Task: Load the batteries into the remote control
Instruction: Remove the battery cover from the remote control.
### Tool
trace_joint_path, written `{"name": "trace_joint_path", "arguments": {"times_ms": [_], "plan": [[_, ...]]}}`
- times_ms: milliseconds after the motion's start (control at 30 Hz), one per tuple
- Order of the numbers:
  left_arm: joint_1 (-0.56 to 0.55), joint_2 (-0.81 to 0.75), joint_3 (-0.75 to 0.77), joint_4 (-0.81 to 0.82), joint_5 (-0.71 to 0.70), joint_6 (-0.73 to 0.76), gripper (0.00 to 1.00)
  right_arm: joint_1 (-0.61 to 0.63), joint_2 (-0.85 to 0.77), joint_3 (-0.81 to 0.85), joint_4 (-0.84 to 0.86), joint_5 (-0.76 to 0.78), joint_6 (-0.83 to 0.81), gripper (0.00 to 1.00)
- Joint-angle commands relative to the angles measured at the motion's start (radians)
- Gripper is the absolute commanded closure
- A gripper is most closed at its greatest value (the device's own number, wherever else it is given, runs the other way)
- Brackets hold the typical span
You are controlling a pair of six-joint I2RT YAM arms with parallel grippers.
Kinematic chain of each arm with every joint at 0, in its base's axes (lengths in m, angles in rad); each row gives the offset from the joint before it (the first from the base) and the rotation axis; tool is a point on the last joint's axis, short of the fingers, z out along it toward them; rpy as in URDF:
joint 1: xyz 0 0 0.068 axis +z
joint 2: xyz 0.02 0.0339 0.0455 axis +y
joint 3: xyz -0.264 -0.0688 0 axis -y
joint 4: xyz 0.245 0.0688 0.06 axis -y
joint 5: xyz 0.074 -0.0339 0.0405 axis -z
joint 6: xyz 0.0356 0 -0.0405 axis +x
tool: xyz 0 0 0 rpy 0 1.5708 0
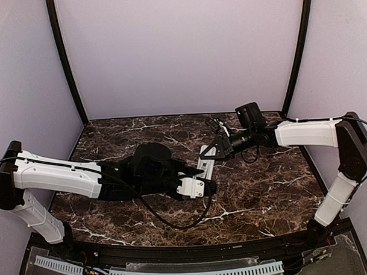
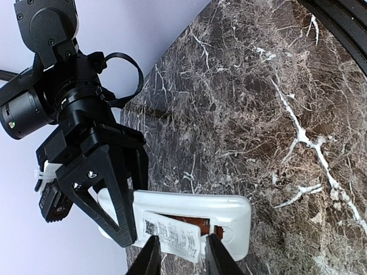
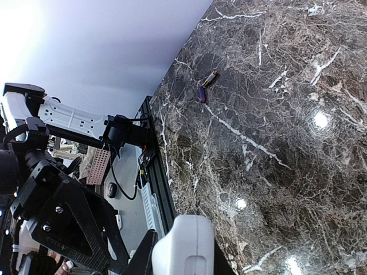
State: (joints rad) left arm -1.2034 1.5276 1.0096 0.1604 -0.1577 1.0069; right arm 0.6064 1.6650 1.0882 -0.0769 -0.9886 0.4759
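The white remote control (image 2: 229, 209) is held off the table, back side towards the left wrist camera. Its recessed compartment shows red-brown inside. A small white cover piece with a printed label (image 2: 172, 235) lies tilted over the compartment, between the tips of my left gripper (image 2: 180, 260), which closes on it. My right gripper (image 1: 209, 154) is shut on the remote's (image 1: 205, 165) other end; its black fingers (image 2: 109, 195) show in the left wrist view. The remote's rounded end (image 3: 183, 246) fills the right jaws. Two small batteries (image 3: 206, 85) lie on the marble.
The dark marble table (image 1: 263, 183) is walled by pale panels on three sides. A black rail (image 1: 193, 252) runs along the near edge. The left arm (image 1: 58, 175) stretches across the table's left half and a black cable (image 1: 174, 222) loops under it.
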Motion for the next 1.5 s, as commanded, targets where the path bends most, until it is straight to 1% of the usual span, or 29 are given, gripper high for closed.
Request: {"name": "trace_joint_path", "arguments": {"times_ms": [0, 200, 433, 567, 633, 667, 700, 733, 767, 800, 833, 867, 900, 933, 967, 1000, 1033, 1067, 1167, 1267, 1367, 1467], "plan": [[0.006, 0.009, -0.021, 0.024, -0.010, -0.010, 0.73, -0.008, -0.007, 0.004, 0.072, -0.055, 0.065, 1.00], [0.007, 0.023, -0.018, 0.022, -0.027, -0.008, 0.73, -0.021, -0.002, -0.007, 0.121, -0.066, 0.103, 1.00], [0.008, 0.019, -0.015, 0.005, -0.036, -0.017, 0.73, -0.036, -0.004, -0.022, 0.132, -0.054, 0.113, 1.00], [0.014, 0.010, -0.016, 0.015, -0.036, -0.053, 0.68, -0.045, -0.002, -0.032, 0.135, -0.034, 0.115, 1.00], [0.021, 0.003, -0.016, 0.027, -0.038, -0.105, 0.62, -0.053, -0.004, -0.040, 0.141, -0.015, 0.117, 1.00], [0.028, -0.004, -0.018, 0.034, -0.041, -0.155, 0.58, -0.059, -0.004, -0.046, 0.146, -0.002, 0.120, 1.00], [0.034, -0.009, -0.018, 0.044, -0.045, -0.213, 0.55, -0.065, -0.005, -0.051, 0.151, 0.009, 0.122, 1.00], [0.046, -0.021, -0.016, 0.046, -0.045, -0.248, 0.49, -0.073, -0.006, -0.058, 0.164, 0.020, 0.127, 1.00], [0.052, -0.028, -0.011, 0.041, -0.047, -0.310, 0.47, -0.080, -0.008, -0.064, 0.175, 0.031, 0.132, 1.00], [0.065, -0.042, -0.007, 0.028, -0.052, -0.345, 0.41, -0.093, -0.012, -0.070, 0.185, 0.045, 0.138, 1.00], [0.077, -0.049, 0.005, 0.021, -0.055, -0.418, 0.38, -0.103, -0.017, -0.078, 0.204, 0.058, 0.151, 1.00], [0.086, -0.060, 0.011, 0.006, -0.058, -0.456, 0.36, -0.109, -0.023, -0.087, 0.227, 0.072, 0.165, 1.00], [0.104, -0.063, 0.027, -0.004, -0.057, -0.542, 0.35, -0.117, -0.029, -0.095, 0.246, 0.087, 0.179, 1.00], [0.113, -0.063, 0.039, -0.033, -0.056, -0.583, 0.34, -0.122, -0.034, -0.104, 0.270, 0.100, 0.194, 1.00], [0.129, -0.060, 0.067, -0.052, -0.055, -0.667, 0.34, -0.126, -0.039, -0.113, 0.293, 0.115, 0.212, 1.00], [0.137, -0.049, 0.085, -0.097, -0.051, -0.704, 0.34, -0.128, -0.044, -0.123, 0.324, 0.130, 0.236, 1.00], [0.149, -0.039, 0.125, -0.121, -0.047, -0.773, 0.34, -0.129, -0.046, -0.131, 0.346, 0.142, 0.253, 1.00], [0.153, -0.016, 0.149, -0.184, -0.042, -0.803, 0.34, -0.128, -0.047, -0.132, 0.361, 0.153, 0.265, 1.00], [0.164, 0.052, 0.271, -0.294, -0.017, -0.914, 0.34, -0.129, -0.042, -0.138, 0.384, 0.183, 0.297, 1.00], [0.166, 0.102, 0.346, -0.364, 0.027, -0.984, 0.34, -0.129, -0.035, -0.147, 0.393, 0.193, 0.312, 1.00], [0.166, 0.149, 0.386, -0.405, 0.066, -1.001, 0.34, -0.130, -0.033, -0.163, 0.401, 0.210, 0.320, 1.00], [0.166, 0.178, 0.420, -0.450, 0.063, -1.001, 0.34, -0.130, -0.027, -0.177, 0.427, 0.215, 0.341, 1.00]]}}
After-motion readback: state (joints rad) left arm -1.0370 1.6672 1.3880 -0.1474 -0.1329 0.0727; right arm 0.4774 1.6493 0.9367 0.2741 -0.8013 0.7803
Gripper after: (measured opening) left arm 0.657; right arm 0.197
